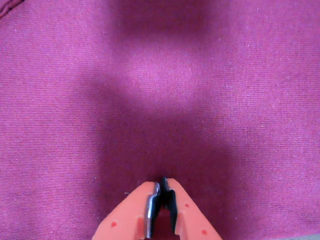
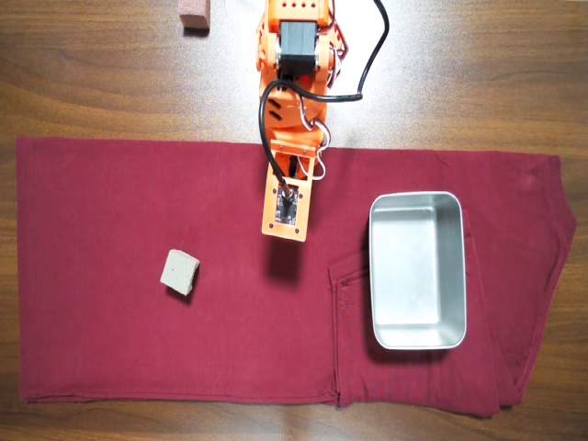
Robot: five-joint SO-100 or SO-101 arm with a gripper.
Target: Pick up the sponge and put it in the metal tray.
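The sponge [image 2: 180, 272], a small pale beige-grey speckled block, lies on the dark red cloth [image 2: 110, 349] at the left in the overhead view. The metal tray [image 2: 418, 276], shiny and empty, sits on the cloth at the right. My orange arm [image 2: 292, 64] reaches down from the top centre, and its wrist camera board [image 2: 283, 209] hangs over the cloth between sponge and tray. In the wrist view my gripper [image 1: 162, 183] is shut and empty above bare cloth [image 1: 160, 85]. Sponge and tray are out of the wrist view.
A pinkish-brown block [image 2: 194, 14] lies on the wooden table [image 2: 92, 83] at the top left, off the cloth. The cloth has folds and a pocket seam [image 2: 335, 276] beside the tray's left edge.
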